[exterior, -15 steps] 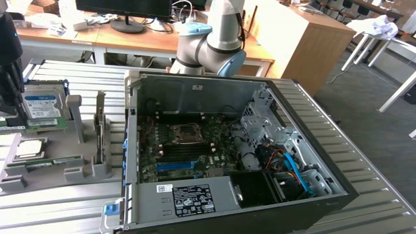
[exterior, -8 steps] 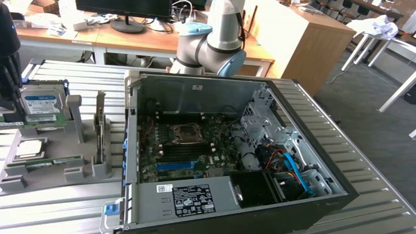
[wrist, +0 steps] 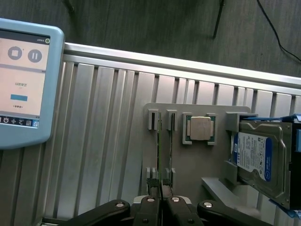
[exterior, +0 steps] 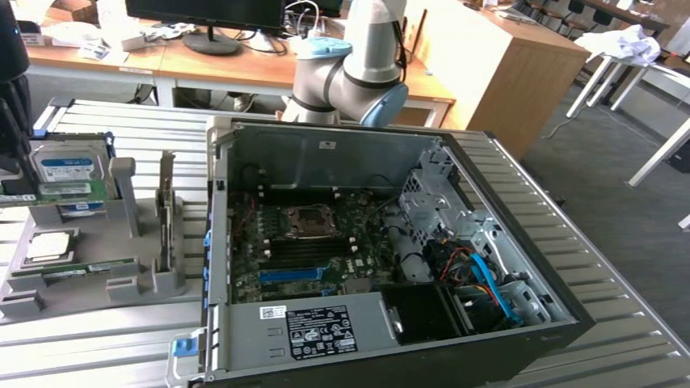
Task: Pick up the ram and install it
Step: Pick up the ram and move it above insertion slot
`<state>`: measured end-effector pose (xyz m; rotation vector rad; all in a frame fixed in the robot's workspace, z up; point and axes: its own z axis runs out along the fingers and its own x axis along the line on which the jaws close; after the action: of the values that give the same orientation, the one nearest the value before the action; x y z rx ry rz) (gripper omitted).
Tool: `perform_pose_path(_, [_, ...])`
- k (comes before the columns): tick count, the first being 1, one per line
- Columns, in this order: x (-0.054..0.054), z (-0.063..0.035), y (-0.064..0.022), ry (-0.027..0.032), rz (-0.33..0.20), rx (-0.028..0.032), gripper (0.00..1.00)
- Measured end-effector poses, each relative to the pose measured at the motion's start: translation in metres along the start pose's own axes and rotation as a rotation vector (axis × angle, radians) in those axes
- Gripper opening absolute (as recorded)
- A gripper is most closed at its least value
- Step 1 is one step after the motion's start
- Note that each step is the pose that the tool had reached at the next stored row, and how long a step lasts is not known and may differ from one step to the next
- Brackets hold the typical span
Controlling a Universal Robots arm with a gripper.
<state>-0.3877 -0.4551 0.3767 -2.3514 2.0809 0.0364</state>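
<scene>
Our black gripper [wrist: 160, 184], pressed together, holds the thin green ram stick [wrist: 159, 150], lifted above the grey holder [wrist: 197, 160].

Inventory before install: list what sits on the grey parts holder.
Another ram stick on edge in its slots, a square processor chip, and a hard drive. The drive covers the holder beneath it.

A big open computer case [exterior: 323, 158] sits on a ribbed metal table [exterior: 108, 343], with a green board [exterior: 280, 255] full of parts inside. Beside it a grey holder [wrist: 197, 160] carries a silver hard drive [wrist: 261, 155] with a blue label and a small square silver chip [wrist: 199, 128]. A touch screen [wrist: 23, 80] with a light blue frame is off to one side
</scene>
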Motion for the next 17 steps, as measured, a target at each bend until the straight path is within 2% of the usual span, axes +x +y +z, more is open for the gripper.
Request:
perform_pose_path(11, [0.000,-0.0147,0.0002,-0.0001,0.000,0.0000,0.12])
perform_pose_path(17, [0.000,-0.0164,0.0002,0.0000,0.000,0.0001,0.12])
